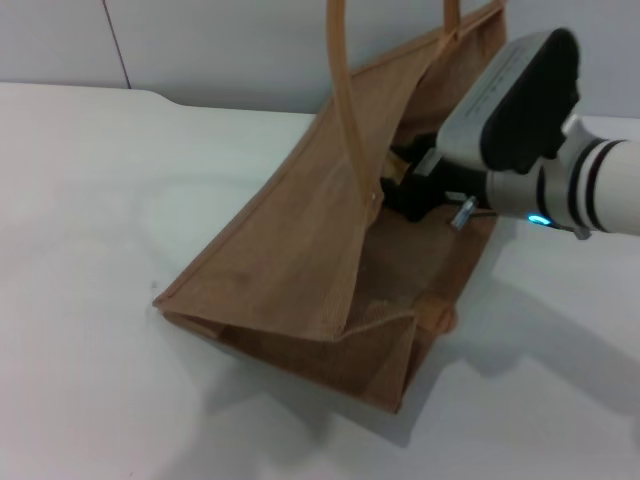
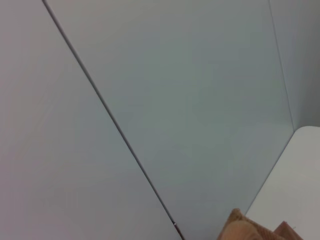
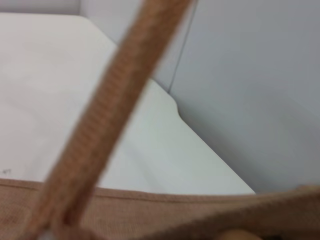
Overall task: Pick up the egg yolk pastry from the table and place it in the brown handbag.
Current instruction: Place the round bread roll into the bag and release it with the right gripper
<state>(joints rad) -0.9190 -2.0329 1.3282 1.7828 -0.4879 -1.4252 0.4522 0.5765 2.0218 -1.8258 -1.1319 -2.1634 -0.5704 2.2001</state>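
Right gripper (image 1: 405, 185): reached into the open mouth of the brown handbag (image 1: 300, 270), jaws closed on the egg yolk pastry, partly visible at the fingertips. Bag stands toward the table's (image 1: 90, 250) far edge. Step judged: placing; next calls for release, then clean withdrawal past the handle (image 1: 350, 110). Left gripper out of view.

Soft even light; the tan-brown woven jute handbag (image 1: 330, 270) casts a faint shadow on the white table (image 1: 90, 300); its handle (image 3: 107, 120) is blurred.

White table (image 1: 90, 250); brown handbag (image 1: 300, 270) standing on it, mouth open.
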